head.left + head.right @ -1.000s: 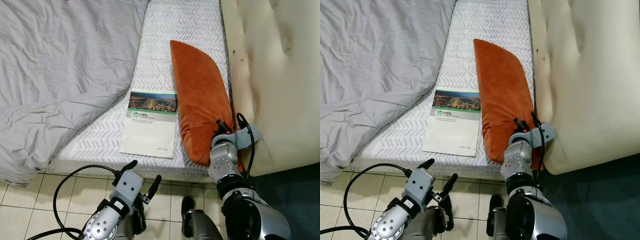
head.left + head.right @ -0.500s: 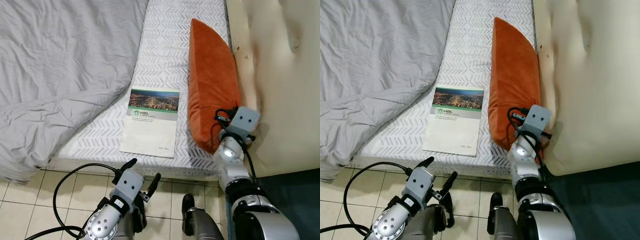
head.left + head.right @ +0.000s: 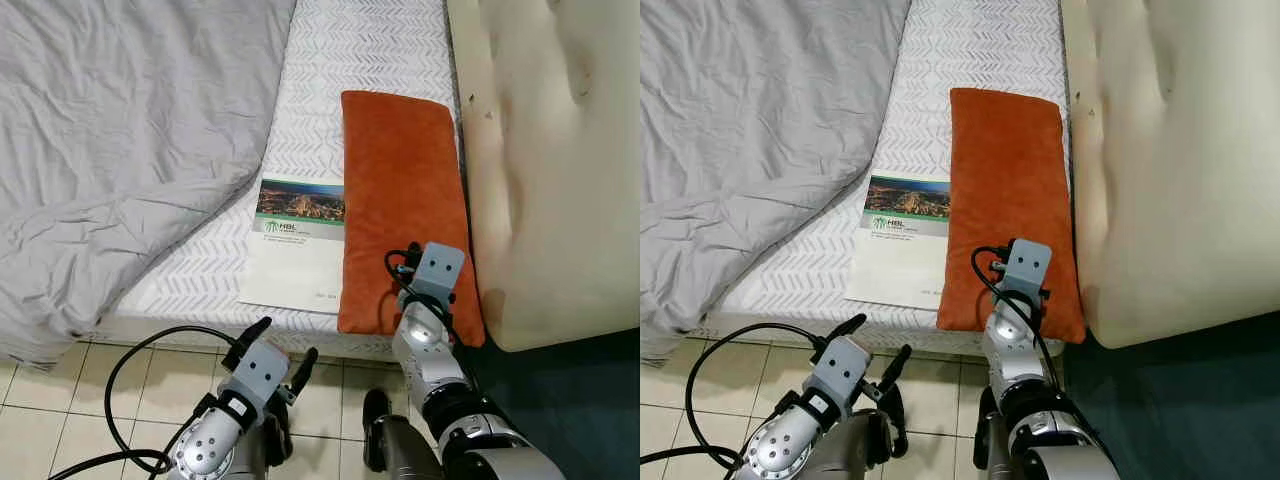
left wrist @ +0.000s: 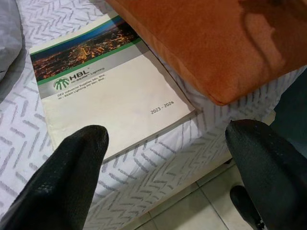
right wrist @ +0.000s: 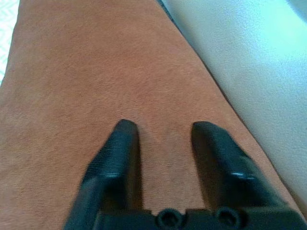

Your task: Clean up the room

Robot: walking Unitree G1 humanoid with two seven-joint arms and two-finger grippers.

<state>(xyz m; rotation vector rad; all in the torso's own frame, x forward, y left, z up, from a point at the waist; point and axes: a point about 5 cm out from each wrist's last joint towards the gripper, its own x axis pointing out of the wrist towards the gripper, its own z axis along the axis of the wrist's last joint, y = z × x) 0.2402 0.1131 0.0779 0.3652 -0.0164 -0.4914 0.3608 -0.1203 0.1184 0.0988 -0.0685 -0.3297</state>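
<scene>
Left eye view: orange cushion [image 3: 400, 205] now flat along the mattress's [image 3: 350, 60] headboard-side edge, no longer propped on edge against the cream headboard [image 3: 550, 150] as 0.5 s ago; overlapping the booklet [image 3: 298, 245] edge. Placement looks done. Right gripper [image 5: 163, 143] low over the cushion's near end, 2 fingers parted, holding nothing. Left gripper [image 3: 278, 352] just in front of the mattress's front edge, fingers spread wide, empty.

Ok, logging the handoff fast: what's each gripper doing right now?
Left gripper: open, holding nothing, hovering at the bed's edge before the catalogue.
Right gripper: open, holding nothing, over the orange cushion.
</scene>
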